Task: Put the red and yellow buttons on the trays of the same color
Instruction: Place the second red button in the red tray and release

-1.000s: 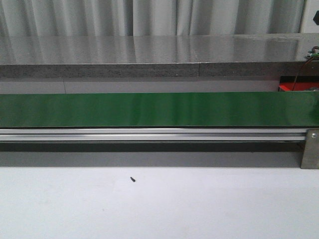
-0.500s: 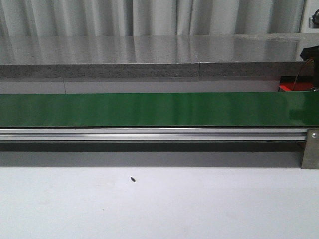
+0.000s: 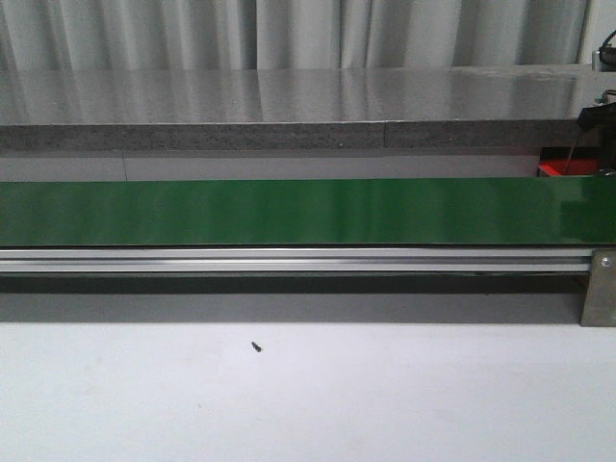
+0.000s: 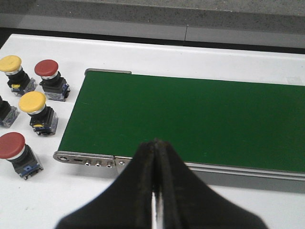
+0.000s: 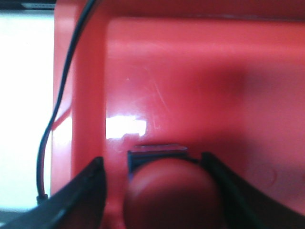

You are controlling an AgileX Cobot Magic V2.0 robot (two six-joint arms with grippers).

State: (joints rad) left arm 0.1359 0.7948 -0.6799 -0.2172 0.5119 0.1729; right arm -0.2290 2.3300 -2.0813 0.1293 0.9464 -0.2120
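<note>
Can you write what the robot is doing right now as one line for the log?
left gripper: shut, empty, over green belt | right gripper: open around red button over red tray

Beside the end of the one green conveyor belt [image 4: 190, 121], the left wrist view showed two yellow-capped push buttons on black bases [image 4: 10, 64] [image 4: 32, 101] and two red-capped ones [image 4: 46, 68] [image 4: 11, 145], plus the edge of a fifth black-and-clear base [image 4: 4, 112] whose cap colour could not be told. The right wrist view held one more red-capped button [image 5: 169, 193] over a single red plastic tray [image 5: 200, 86], with one thin black cable [image 5: 52, 119] running along its rim. On the white table in the front view lay one small black screw [image 3: 256, 346].
</note>
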